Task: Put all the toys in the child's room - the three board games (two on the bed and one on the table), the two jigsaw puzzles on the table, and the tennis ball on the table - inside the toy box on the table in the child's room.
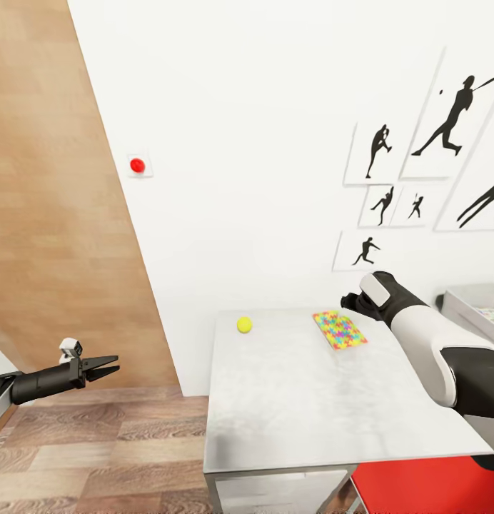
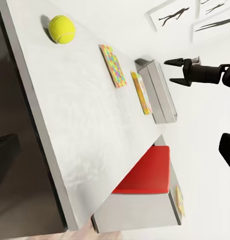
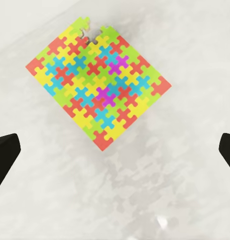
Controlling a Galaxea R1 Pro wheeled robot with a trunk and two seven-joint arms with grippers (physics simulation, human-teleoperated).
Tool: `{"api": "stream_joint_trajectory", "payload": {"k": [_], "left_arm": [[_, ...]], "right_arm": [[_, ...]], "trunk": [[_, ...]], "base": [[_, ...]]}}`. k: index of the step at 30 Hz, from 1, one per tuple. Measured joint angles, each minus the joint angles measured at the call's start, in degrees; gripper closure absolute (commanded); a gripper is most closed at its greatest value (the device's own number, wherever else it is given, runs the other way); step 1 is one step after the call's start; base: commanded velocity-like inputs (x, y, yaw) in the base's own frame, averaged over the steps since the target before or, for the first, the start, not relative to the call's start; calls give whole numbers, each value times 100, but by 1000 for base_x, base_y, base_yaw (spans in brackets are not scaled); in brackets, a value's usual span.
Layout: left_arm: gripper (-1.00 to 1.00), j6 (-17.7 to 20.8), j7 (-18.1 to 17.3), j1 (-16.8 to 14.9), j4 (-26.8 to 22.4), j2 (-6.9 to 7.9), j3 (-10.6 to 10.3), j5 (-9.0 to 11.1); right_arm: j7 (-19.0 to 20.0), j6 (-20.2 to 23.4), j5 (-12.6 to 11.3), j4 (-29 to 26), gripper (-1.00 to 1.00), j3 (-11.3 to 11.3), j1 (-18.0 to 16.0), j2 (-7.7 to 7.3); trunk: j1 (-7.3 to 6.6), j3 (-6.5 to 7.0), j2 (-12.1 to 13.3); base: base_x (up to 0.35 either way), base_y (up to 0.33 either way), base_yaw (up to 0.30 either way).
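Far to the left, off the bench and over the wood floor, the left hand (image 1: 108, 368) hangs idle with its fingers spread a little and nothing between them. On the bench (image 1: 290, 414), toward its far left corner, the tennis ball (image 1: 244, 325) sits alone; it looks light and fuzzy enough to grip, but it will roll at a nudge, so it is best pinched across its middle from above. To its right, near the far edge, a jigsaw puzzle (image 1: 339, 329) lies flat on the bench top. The right wrist view looks straight down on it, with the dark fingertips (image 3: 5, 152) wide apart on either side and above the surface, so the right hand (image 2: 175, 71) is open and empty, poised just above the board. That board looks thin, light and stiff, with almost no edge standing proud of the bench, and a straight pinch from above may slip; one corner looks ragged. I would take it by two opposite edges, or slide it to the bench edge first. At the far right, the grey toy box (image 1: 470, 308) already holds another patterned board (image 2: 141, 92).
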Motion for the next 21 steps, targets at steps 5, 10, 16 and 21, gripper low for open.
{"api": "stream_joint_trajectory", "payload": {"k": [5, 10, 16, 21], "left_arm": [[-100, 0, 0, 1, 1, -2, 4, 0], [-100, 0, 0, 0, 1, -2, 7, -1], [-100, 0, 0, 0, 1, 3, 7, -1], [-100, 0, 0, 0, 1, 0, 7, 0]], "right_arm": [[0, 0, 1, -77, -100, 2, 1, -3], [-1, -2, 0, -208, -100, 60, 7, 1], [-3, -3, 0, -235, -100, 126, 7, 3], [-3, -3, 0, -238, -100, 134, 8, 3]], "trunk": [[0, -46, 0], [0, -92, 0], [0, -148, 0], [0, -194, 0]], "base": [[0, 0, 0], [0, 0, 0], [0, 0, 0], [0, 0, 0]]}}
